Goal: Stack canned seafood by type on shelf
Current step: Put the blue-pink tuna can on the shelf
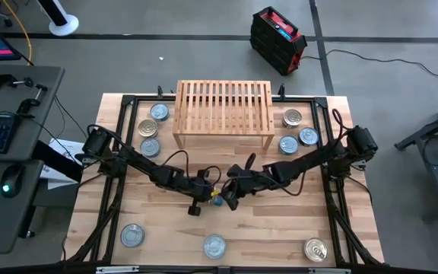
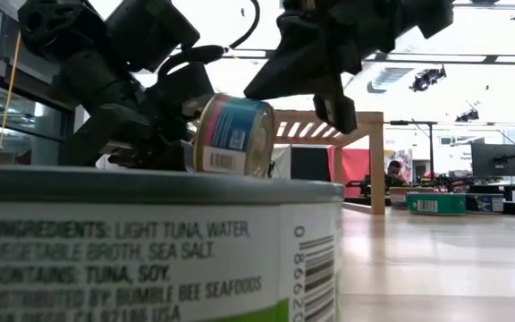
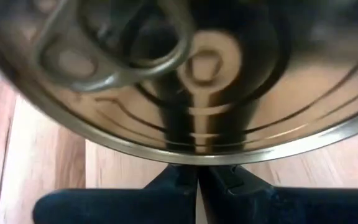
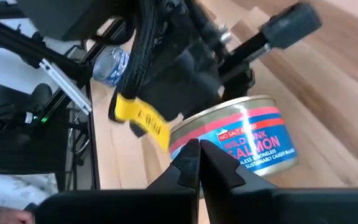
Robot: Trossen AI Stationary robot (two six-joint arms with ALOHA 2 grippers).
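Observation:
A salmon can (image 4: 247,140) with a blue and pink label stands tilted on its edge at the table's middle (image 1: 217,195), between my two grippers. Its pull-tab lid (image 3: 185,74) faces my left gripper (image 3: 197,183), whose fingers are shut at the lid's lower rim. My right gripper (image 2: 333,107) is shut. It hangs a little above and to the right of the can (image 2: 232,134) and is clear of it. The light-wood shelf (image 1: 223,106) stands at the far middle with nothing on its slatted top. My left gripper slants down from the table's left, its shut fingers (image 3: 166,186) at the lid's lower rim (image 3: 194,158). The can seems to lean lid-first on them, tilted on its edge. Whether the rim is pinched between the tips, I cannot tell.
Three cans (image 1: 150,128) lie left of the shelf and three (image 1: 295,133) lie right of it. Three more sit along the near edge, at the left (image 1: 132,235), the middle (image 1: 214,246) and the right (image 1: 315,250). The middle one, a tuna can (image 2: 150,250), fills the low view's foreground.

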